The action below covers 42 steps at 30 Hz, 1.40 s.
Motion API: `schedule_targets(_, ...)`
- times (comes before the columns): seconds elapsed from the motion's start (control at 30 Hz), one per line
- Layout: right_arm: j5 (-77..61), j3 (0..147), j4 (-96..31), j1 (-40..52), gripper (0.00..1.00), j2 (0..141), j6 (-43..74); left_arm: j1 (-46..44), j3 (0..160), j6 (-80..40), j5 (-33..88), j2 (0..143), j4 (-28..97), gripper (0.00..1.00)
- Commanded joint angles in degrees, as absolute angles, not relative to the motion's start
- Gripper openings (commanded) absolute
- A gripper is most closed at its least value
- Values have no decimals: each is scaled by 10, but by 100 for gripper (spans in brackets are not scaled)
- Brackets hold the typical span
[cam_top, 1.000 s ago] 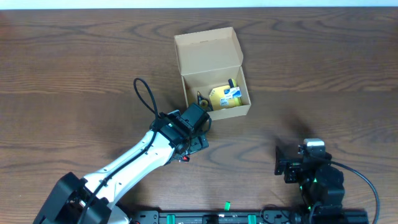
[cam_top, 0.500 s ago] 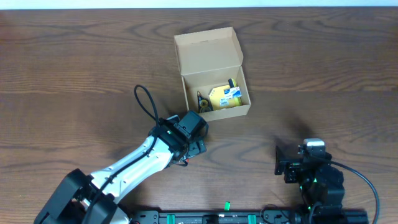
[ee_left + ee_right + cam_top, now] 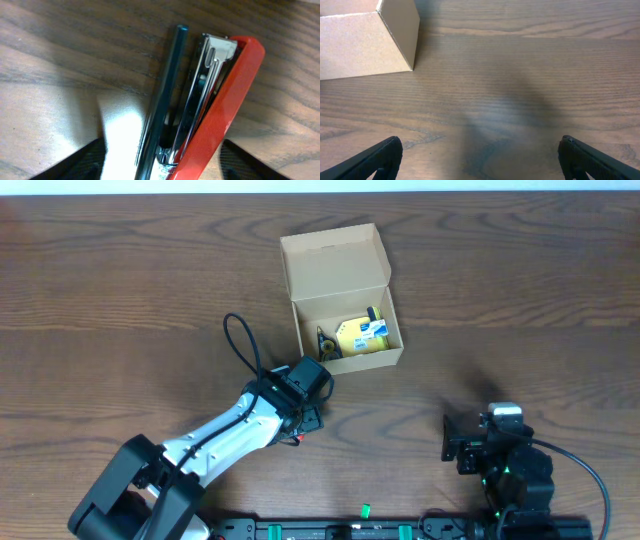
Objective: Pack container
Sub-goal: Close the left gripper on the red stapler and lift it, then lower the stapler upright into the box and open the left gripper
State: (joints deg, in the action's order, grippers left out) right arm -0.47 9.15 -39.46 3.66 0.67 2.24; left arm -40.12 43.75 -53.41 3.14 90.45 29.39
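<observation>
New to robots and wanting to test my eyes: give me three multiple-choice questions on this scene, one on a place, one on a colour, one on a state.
1. How is the lid of the cardboard box? A. taped shut B. open C. torn off
2. Where is the stapler? A. inside the box B. on top of the lid C. on the table beside a pen
3. What colour is the stapler's cover? A. red B. blue C. green
Key: 1 B, the flap stands back; 2 C, the left wrist view shows both on the wood; 3 A, plainly bright red.
</observation>
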Motion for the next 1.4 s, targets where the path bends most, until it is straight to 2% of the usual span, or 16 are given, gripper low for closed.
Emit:
schedule_targets(0.0,-7,90,-401,34,99,3,12,-397,430,-527,37,920,291,64)
schedule_targets(0.2,-7,90,-401,34,99,3,12,-398,430,-527,37,920,291,50)
schedule_targets(0.37,-7,90,-401,34,99,3,12,-398,430,-527,37,920,290,24)
schedule_targets(0.57,-7,90,-401,34,99,3,12,-397,430,-527,41,920,284,11)
schedule_targets(0.8,-7,90,-401,34,99,3,12,-397,430,-527,18,882,283,11)
schedule_targets(1.17,-7,90,-401,34,99,3,12,-397,432,-522,-184,672,298,12)
schedule_targets(1.37,-7,90,-401,34,99,3,12,-397,508,-422,-225,657,302,12)
